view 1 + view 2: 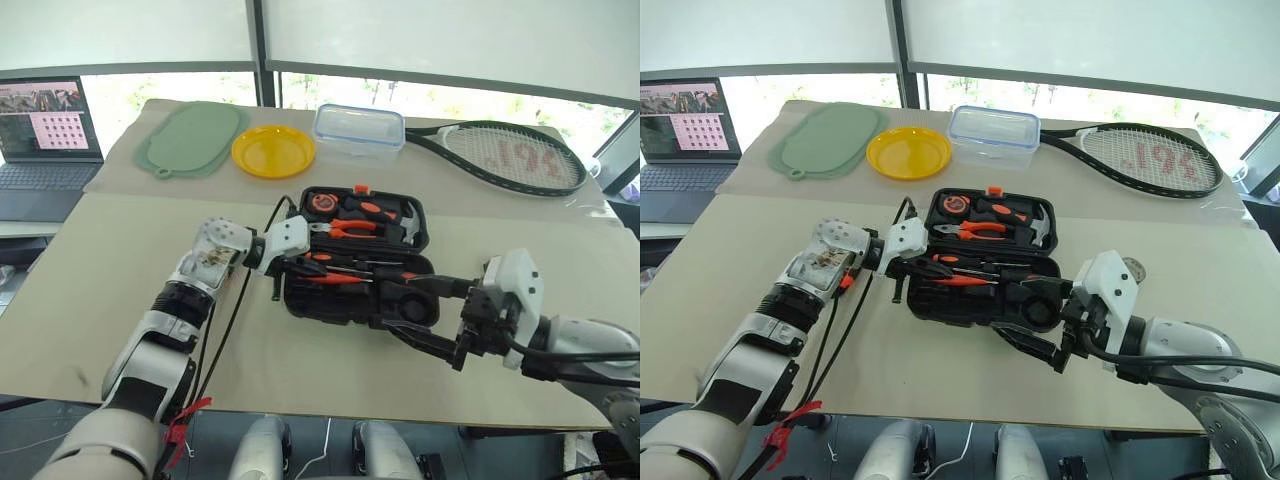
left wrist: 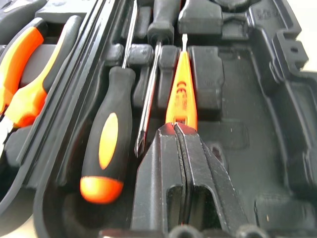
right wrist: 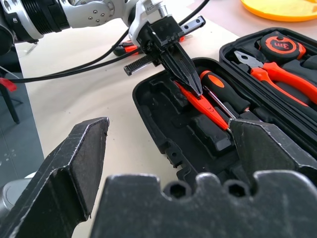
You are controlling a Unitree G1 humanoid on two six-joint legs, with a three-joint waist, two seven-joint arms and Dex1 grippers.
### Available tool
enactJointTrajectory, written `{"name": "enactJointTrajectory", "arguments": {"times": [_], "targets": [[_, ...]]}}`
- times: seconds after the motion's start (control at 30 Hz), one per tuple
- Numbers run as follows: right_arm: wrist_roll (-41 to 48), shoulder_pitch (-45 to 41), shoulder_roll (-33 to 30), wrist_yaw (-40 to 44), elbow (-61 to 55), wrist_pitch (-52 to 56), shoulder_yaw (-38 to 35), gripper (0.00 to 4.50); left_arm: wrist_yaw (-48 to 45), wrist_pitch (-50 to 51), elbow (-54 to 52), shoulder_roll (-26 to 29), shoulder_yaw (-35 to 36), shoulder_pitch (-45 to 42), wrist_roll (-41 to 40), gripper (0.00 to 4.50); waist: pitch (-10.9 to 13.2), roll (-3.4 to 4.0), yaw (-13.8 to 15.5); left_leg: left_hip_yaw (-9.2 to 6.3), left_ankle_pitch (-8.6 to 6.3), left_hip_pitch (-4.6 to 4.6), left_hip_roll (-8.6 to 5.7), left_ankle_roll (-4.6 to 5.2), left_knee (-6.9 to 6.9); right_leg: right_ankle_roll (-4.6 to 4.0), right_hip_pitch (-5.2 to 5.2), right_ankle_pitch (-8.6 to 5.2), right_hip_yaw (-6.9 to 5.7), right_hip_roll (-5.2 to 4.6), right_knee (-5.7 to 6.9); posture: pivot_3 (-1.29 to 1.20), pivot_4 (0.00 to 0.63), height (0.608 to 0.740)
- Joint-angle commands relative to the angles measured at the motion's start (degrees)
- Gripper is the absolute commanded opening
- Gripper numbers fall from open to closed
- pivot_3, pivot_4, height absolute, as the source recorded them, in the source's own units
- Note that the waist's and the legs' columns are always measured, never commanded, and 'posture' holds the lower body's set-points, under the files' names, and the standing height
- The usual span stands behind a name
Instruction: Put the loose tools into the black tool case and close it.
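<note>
Black fingers of your right gripper stand wide apart, holding nothing, at the near edge of the black tool case. Your left gripper is pinched tight on the small orange screwdriver — inside the near half, beside a black-orange screwdriver. Beyond — a yellow plate.

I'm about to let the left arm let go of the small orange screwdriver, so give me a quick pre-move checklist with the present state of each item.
1. Black tool case lid fully open: ok.
2. Left gripper shut on the small orange screwdriver: ok.
3. Screwdriver lying along its moulded slot, beside the black-orange screwdriver: ok.
4. Screwdriver pressed fully down into the slot: cannot tell.
5. Right gripper open, at the case's near right corner, away from the left gripper: ok.
6. All loose tools already in the case: cannot tell.
</note>
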Motion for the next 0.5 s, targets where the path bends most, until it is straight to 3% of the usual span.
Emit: {"name": "enactJointTrajectory", "arguments": {"times": [0.03,0.5], "targets": [[0.5,-0.9,0.2,-0.6,-0.3,-0.5,-0.8,4.50,-0.4,-0.2,0.3,1.4,-1.5,2.0,2.2,0.07,0.0,0.01,0.0,0.00,0.00,0.02,0.00,0.00,0.00,0.00,0.01,0.00,0.00,0.00,0.00,0.00,0.150,0.738],[-0.9,-1.4,0.0,-0.2,0.1,-1.0,0.2,4.50,-0.6,7.6,-5.6,1.7,3.7,-0.8,-3.8,0.07,0.0,0.00,0.0,0.03,0.00,0.13,0.01,0.00,0.00,0.00,0.09,0.00,0.03,-0.01,0.02,0.00,0.150,0.738]]}}
